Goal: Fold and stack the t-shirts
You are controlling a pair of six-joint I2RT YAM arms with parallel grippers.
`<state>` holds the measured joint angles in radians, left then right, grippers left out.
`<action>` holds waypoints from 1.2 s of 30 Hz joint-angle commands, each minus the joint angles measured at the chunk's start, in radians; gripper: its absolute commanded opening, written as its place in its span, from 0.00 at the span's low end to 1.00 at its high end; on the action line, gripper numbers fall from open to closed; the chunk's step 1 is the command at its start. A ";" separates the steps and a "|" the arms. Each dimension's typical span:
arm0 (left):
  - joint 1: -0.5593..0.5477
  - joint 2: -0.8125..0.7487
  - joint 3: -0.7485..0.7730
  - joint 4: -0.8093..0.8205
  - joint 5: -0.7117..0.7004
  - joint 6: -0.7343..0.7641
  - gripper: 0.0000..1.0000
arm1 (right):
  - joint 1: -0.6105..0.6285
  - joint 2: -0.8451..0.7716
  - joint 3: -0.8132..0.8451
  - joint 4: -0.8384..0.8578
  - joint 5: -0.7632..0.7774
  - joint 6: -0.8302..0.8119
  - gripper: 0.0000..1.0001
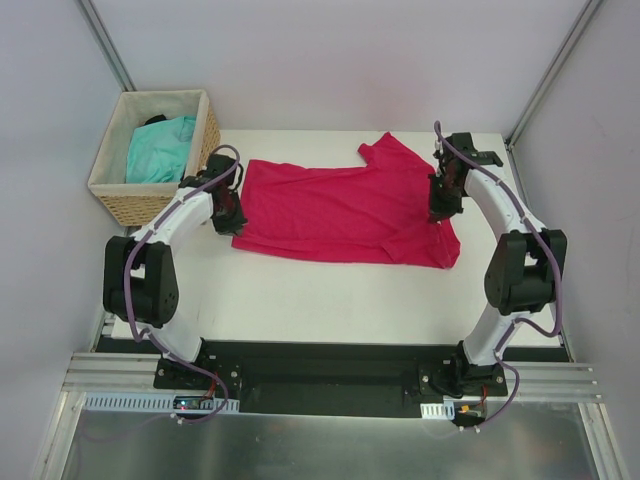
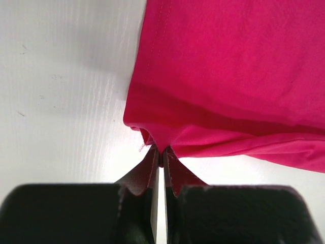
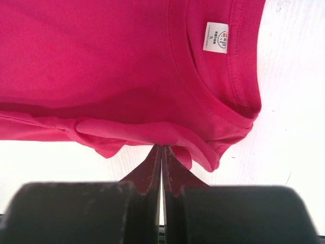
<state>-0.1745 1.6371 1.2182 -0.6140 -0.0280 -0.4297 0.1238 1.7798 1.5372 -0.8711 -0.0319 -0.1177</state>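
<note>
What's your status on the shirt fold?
Both shut: left gripper on crimson t-shirt hem end, right gripper on collar end. Shirt lies spread across the table. Second, turquoise t-shirt in wicker basket; nothing blocking.

White arms (image 1: 185,215) — black joints (image 1: 140,282), purple cables (image 1: 210,180).

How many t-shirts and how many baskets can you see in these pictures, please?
Baskets: 1, the woven wicker basket.
T-shirts: 2, the crimson-pink fabric t-shirt on the white table, the turquoise fabric t-shirt inside the basket.
Total: 3.
</note>
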 commanded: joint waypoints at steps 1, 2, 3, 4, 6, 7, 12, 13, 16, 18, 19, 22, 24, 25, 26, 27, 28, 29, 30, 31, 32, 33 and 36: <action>0.013 0.020 0.053 -0.032 -0.012 0.005 0.00 | -0.018 -0.010 0.050 -0.005 0.026 -0.023 0.01; 0.013 0.020 0.056 -0.033 -0.013 0.000 0.00 | -0.022 -0.007 0.055 -0.005 0.026 -0.026 0.01; 0.013 0.020 0.056 -0.033 -0.015 -0.001 0.00 | -0.027 -0.005 0.064 -0.006 0.026 -0.030 0.01; 0.013 0.023 0.058 -0.038 -0.016 -0.001 0.00 | -0.029 -0.002 0.069 -0.006 0.026 -0.034 0.01; 0.013 0.023 0.061 -0.038 -0.019 -0.003 0.00 | -0.036 0.015 0.089 -0.006 0.015 -0.036 0.01; 0.013 0.024 0.063 -0.038 -0.020 -0.003 0.00 | -0.038 0.021 0.098 -0.008 0.009 -0.037 0.01; 0.013 0.029 0.073 -0.043 -0.029 -0.009 0.00 | -0.038 0.066 0.152 -0.003 -0.046 -0.039 0.01; 0.013 0.033 0.078 -0.043 -0.027 -0.007 0.00 | -0.038 0.076 0.168 -0.005 -0.051 -0.039 0.01; 0.015 0.044 0.096 -0.044 -0.032 -0.004 0.00 | -0.038 0.092 0.173 -0.006 -0.063 -0.036 0.01; 0.017 0.053 0.122 -0.049 -0.032 0.000 0.00 | -0.036 0.092 0.159 -0.003 -0.074 -0.036 0.01; 0.017 0.065 0.132 -0.053 -0.032 0.002 0.00 | -0.036 0.093 0.152 -0.002 -0.076 -0.036 0.01; 0.017 0.084 0.162 -0.056 -0.026 0.005 0.00 | -0.033 0.104 0.136 0.000 -0.080 -0.039 0.01; 0.017 0.093 0.178 -0.059 -0.033 0.008 0.00 | -0.030 0.109 0.126 0.007 -0.080 -0.040 0.01; 0.017 0.104 0.181 -0.059 -0.033 0.009 0.00 | -0.030 0.110 0.123 0.011 -0.080 -0.040 0.01; 0.017 0.105 0.185 -0.059 -0.032 0.012 0.00 | -0.030 0.113 0.120 0.012 -0.080 -0.040 0.01; 0.017 0.109 0.184 -0.059 -0.032 0.012 0.00 | -0.030 0.115 0.123 0.014 -0.083 -0.043 0.01; 0.017 0.113 0.182 -0.058 -0.032 0.011 0.00 | -0.030 0.119 0.126 0.012 -0.085 -0.046 0.01; 0.017 0.113 0.182 -0.059 -0.027 0.011 0.00 | -0.029 0.125 0.129 0.011 -0.086 -0.048 0.01; 0.017 0.115 0.182 -0.059 -0.024 0.011 0.00 | -0.029 0.133 0.136 0.011 -0.091 -0.051 0.01; 0.017 0.113 0.181 -0.059 -0.024 0.011 0.00 | -0.030 0.141 0.141 0.004 -0.095 -0.056 0.01; 0.017 0.112 0.179 -0.058 -0.026 0.011 0.00 | -0.030 0.147 0.147 0.000 -0.108 -0.060 0.01; 0.017 0.109 0.175 -0.058 -0.027 0.011 0.00 | -0.030 0.165 0.164 -0.012 -0.111 -0.063 0.01; 0.017 0.109 0.170 -0.058 -0.032 0.016 0.00 | -0.029 0.184 0.181 -0.019 -0.120 -0.074 0.01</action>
<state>-0.1680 1.7523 1.3712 -0.6441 -0.0357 -0.4286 0.0906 1.9385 1.6669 -0.8711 -0.1192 -0.1608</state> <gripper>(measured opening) 0.011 0.009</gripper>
